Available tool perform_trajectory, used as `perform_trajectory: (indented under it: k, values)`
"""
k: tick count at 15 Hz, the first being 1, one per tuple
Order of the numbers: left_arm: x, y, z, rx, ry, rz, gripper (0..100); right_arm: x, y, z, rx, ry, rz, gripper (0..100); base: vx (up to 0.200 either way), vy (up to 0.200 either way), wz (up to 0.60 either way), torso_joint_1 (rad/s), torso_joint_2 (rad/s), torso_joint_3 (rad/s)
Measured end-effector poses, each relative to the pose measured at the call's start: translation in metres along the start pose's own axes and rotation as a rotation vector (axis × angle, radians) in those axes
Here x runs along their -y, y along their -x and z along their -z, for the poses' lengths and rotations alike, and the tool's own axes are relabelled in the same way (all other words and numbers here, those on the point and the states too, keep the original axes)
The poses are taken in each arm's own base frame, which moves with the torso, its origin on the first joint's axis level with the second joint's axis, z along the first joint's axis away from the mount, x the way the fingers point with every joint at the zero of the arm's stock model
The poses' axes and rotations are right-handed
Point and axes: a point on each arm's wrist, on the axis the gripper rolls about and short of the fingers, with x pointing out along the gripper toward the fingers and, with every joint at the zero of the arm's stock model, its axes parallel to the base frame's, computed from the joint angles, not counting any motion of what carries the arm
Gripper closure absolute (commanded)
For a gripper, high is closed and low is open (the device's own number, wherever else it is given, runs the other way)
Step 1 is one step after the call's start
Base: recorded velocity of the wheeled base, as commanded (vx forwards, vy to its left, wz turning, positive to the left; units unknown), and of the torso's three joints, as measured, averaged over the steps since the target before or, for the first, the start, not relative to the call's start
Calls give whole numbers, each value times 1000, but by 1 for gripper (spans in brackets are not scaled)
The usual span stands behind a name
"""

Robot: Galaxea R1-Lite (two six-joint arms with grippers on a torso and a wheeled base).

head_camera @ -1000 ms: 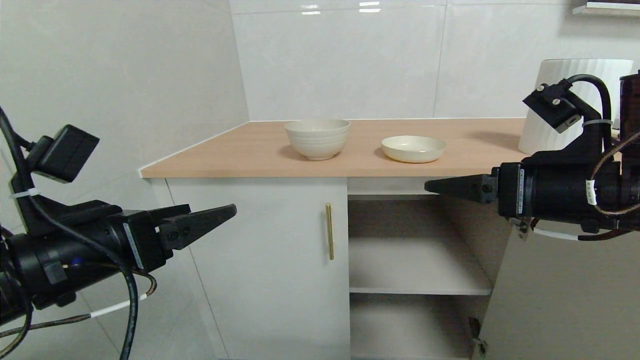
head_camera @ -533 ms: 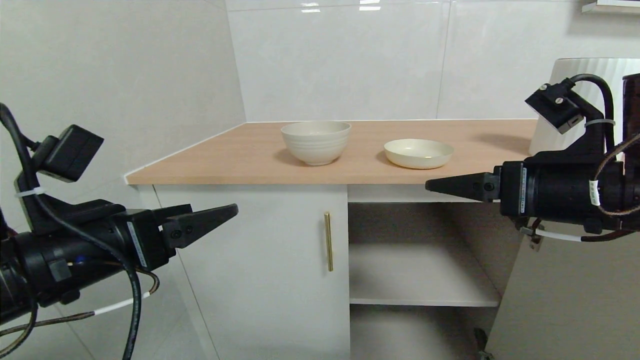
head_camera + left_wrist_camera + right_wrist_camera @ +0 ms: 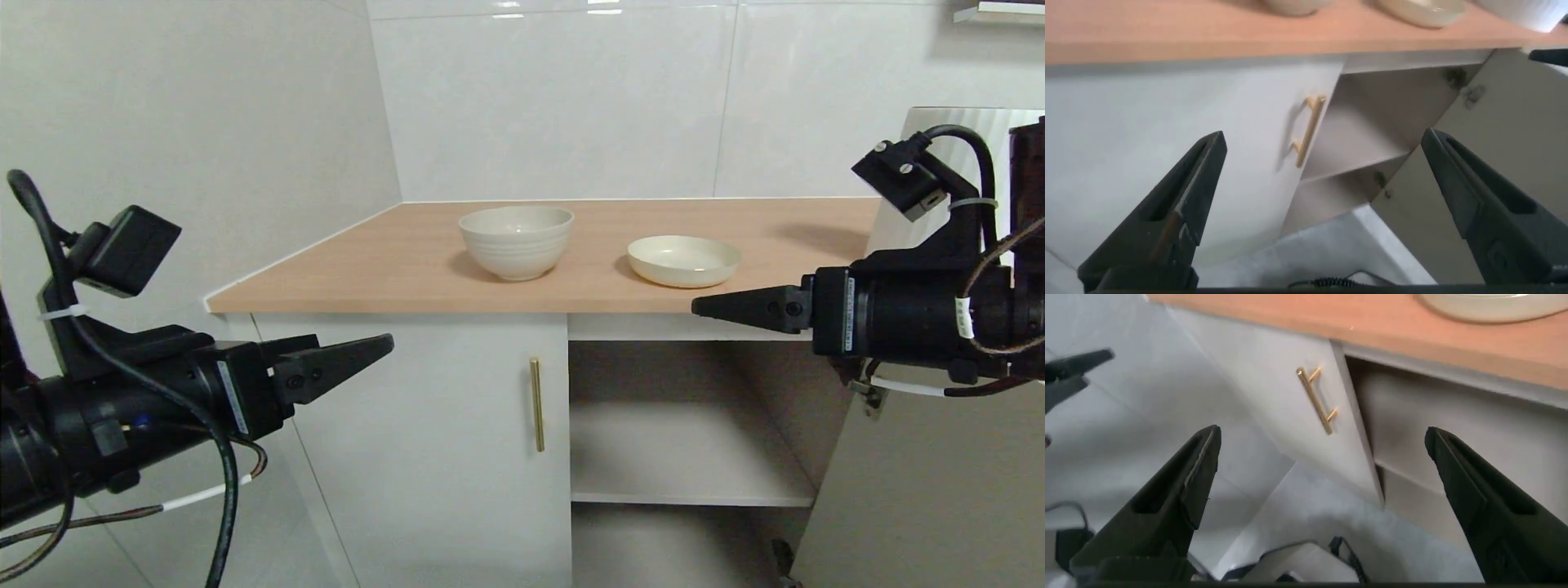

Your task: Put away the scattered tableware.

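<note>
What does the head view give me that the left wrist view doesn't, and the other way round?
Head view: the whole bowl and plate on the countertop, with the tiled wall behind. Left wrist view: the left gripper's open fingers face-on, and the floor below the cabinet. Both: the gold door handle, the open shelf and the countertop's front edge.

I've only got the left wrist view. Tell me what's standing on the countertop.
Observer: A deep cream bowl stands upright on the countertop, over the closed cabinet door.
Operator: Now give me its neighbour.
Observer: A shallow dish sits on the bowl's right, apart from it, above the open compartment.
Operator: Report the right gripper.
Observer: The right gripper is open and holds nothing, out in front of the cabinet.
</note>
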Motion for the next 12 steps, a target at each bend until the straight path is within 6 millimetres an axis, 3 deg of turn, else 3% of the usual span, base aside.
perform_trajectory:
  k: [12]
  values:
    - [-6,-23,8,-72,21,-23,0,12,-22,4,-19,-8,29,0,0,0,0,169,-447,-260]
